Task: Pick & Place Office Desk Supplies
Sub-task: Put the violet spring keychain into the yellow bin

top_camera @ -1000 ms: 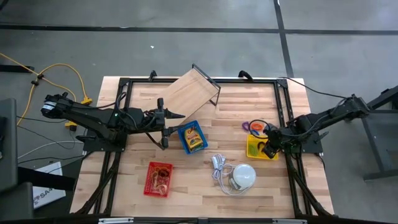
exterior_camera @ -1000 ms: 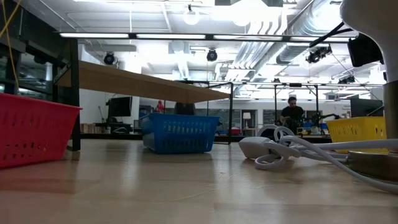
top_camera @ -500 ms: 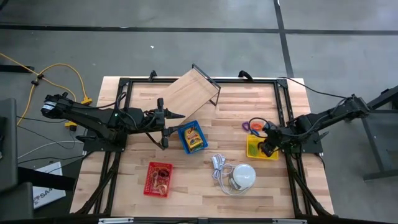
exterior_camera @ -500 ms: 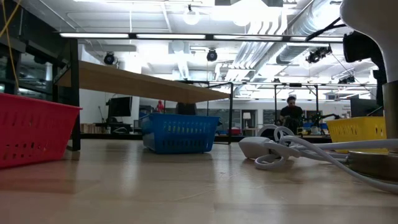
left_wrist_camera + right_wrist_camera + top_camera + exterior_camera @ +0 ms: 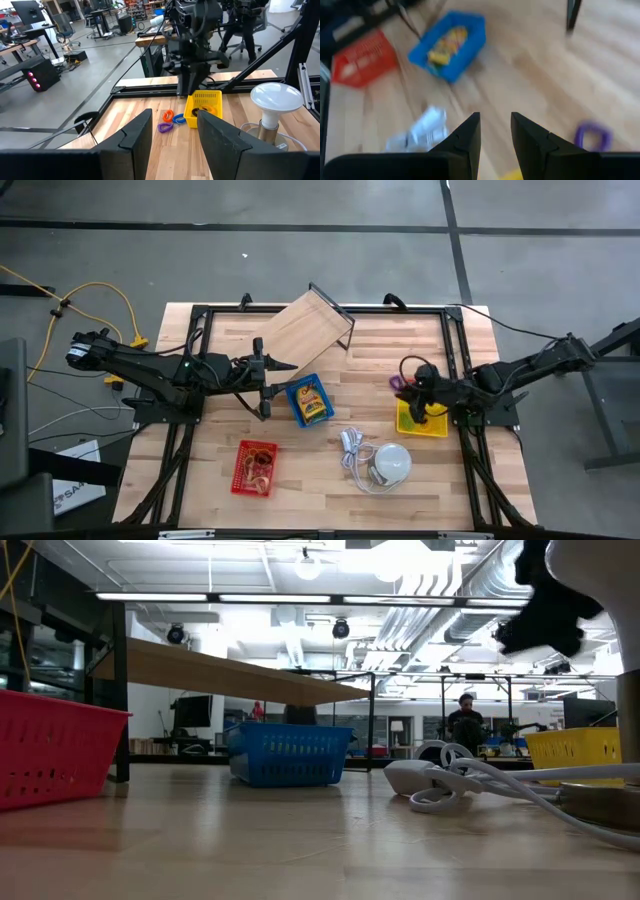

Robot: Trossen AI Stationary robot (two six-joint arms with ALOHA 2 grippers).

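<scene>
The purple and orange clips (image 5: 400,384) lie on the table, just beyond the yellow basket (image 5: 432,426). My right gripper (image 5: 420,380) hangs open above that basket's far left corner and slants down toward the table's left; nothing is between its fingers (image 5: 495,134). Yellow-green packets (image 5: 312,402) lie in the blue basket (image 5: 297,392). Tan rubber bands (image 5: 260,470) lie in the red basket (image 5: 243,452). My left gripper (image 5: 266,386) waits open and level, just left of the blue basket, its fingers (image 5: 172,142) empty.
A white dome lamp (image 5: 392,462) with its coiled cord (image 5: 350,446) stands at the table's near middle. A wooden shelf board (image 5: 312,330) on dark legs stands at the far middle. A black frame (image 5: 455,340) runs around the table. People stand in the room beyond (image 5: 466,720).
My right gripper has risen from the yellow basket and gone a little toward the table's far edge. It has tipped up from pointing down to slanting across the table, and it has rolled. In the low view it has come in at the upper right.
</scene>
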